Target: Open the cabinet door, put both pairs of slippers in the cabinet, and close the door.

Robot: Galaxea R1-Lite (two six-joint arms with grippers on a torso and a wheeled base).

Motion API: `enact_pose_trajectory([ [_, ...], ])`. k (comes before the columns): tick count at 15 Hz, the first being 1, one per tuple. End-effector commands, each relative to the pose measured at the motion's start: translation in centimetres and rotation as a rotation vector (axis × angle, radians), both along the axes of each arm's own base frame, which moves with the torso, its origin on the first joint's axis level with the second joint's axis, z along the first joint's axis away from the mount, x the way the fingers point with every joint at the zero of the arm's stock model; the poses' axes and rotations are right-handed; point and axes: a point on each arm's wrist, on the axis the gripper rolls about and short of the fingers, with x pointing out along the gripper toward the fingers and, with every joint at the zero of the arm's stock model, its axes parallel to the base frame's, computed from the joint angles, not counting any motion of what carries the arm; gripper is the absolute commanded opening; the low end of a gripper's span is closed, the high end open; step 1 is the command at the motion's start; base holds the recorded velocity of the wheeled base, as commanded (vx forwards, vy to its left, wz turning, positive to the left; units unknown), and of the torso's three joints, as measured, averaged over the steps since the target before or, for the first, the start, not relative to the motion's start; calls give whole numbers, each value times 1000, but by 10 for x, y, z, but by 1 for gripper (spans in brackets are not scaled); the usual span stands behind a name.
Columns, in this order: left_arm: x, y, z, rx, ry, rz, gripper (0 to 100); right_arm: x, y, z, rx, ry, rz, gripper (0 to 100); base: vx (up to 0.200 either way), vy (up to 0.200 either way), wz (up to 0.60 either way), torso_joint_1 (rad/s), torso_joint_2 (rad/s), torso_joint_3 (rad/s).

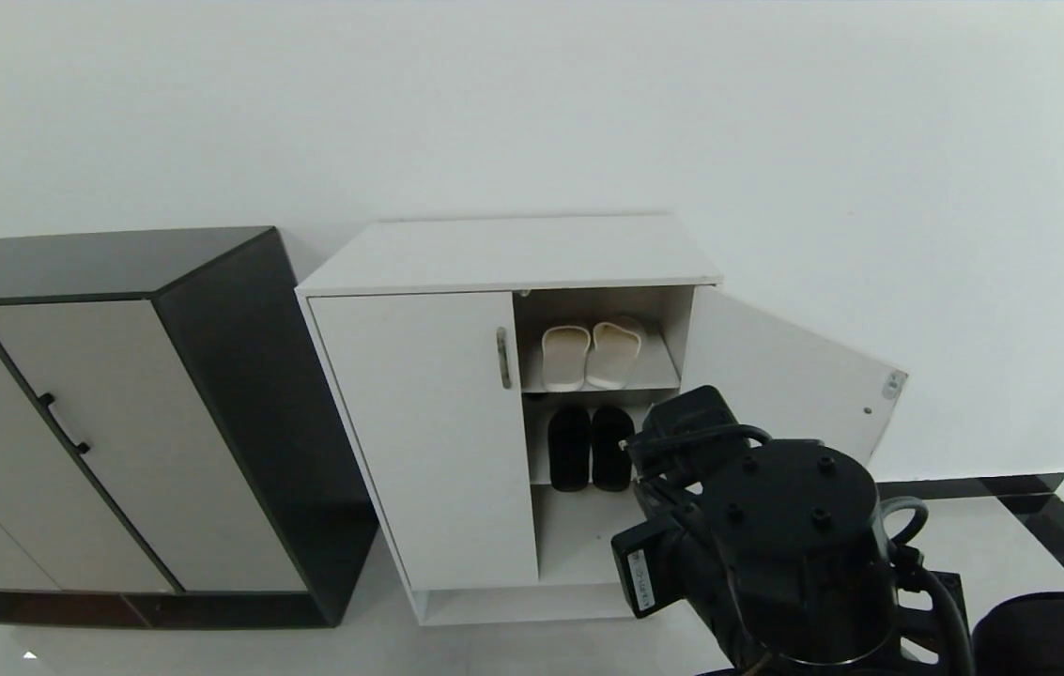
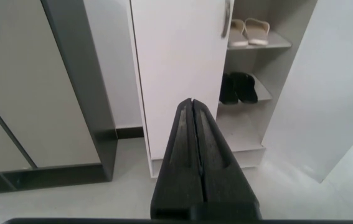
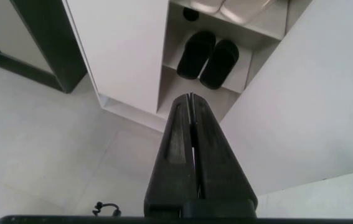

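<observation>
Grippers first, nearest. Right gripper (image 3: 190,99) has its fingers pressed together, nothing held, and hangs over the pale floor (image 3: 45,143) in front of the white cabinet (image 1: 503,253). Its arm sits at 5 o'clock in the head view. Left gripper (image 2: 190,102) is also closed and empty, aimed at the cabinet's shut door (image 1: 419,432).

Farther out, the open door (image 1: 776,376) stands swung wide at 3 o'clock of the cabinet, inner face toward the camera. Both pairs are already inside. The black slippers (image 1: 591,449) sit on the middle shelf, and the cream slippers (image 1: 591,355) on the top shelf at 12 o'clock of them. Loading looks done, so closing the door is likely the step in hand.

To do it well:
- Take the right gripper around the door's free edge at 3 o'clock.
- Press on the outer face near that edge, far from the hinge, and sweep toward 9 o'clock along the door's arc.
- Keep the fingers out of the closing gap and finish with a flat push until the door is flush.
- The black slippers appear to overhang the shelf front slightly, so a jam seems possible.

Counts:
- Grippers: two.
- Cabinets: two, the white one and the dark cabinet (image 1: 250,394) at 9 o'clock of it.
- White cabinet doors: two, one shut and one open.
- Handle (image 1: 502,358) on the shut door: one.
- Slipper pairs: two, so four slippers.
- Compartments showing: three, the lowest bare.
</observation>
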Motion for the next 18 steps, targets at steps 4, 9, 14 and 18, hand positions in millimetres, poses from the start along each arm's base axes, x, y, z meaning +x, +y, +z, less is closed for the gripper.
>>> enact_pose_trajectory([
  [4,0,0,0,0,1,0,0,0,1,-1,-3,1,0,0,0,0,0,205,-515,-305],
  [9,0,0,0,-2,1,0,0,0,0,0,12,-7,0,0,0,0,0,236,-557,-322],
  [14,0,0,0,-2,1,0,0,1,0,-1,15,-11,-1,0,0,0,0,141,-323,-181],
  [18,0,0,0,-2,2,2,0,5,-3,-4,8,2,12,0,0,0,-300,1,-7,-1],
])
